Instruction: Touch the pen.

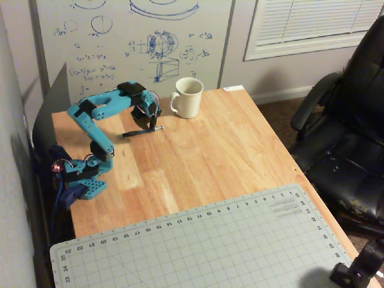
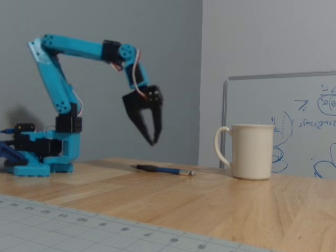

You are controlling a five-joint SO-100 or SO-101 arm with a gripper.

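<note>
Nearest us, we read ruler numbers along the cutting mat [image 1: 198, 246]. Beyond it the pen [image 2: 163, 169], thin and dark with a silvery tip, lies flat on the desk [image 1: 228, 150] left of the mug [image 2: 251, 151]. Above it hangs the end effector [image 2: 152, 140], empty, fingertips together.

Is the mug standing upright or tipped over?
Upright. In both fixed views the mug stands on its base on the table, opening facing up, handle at its side.
</note>
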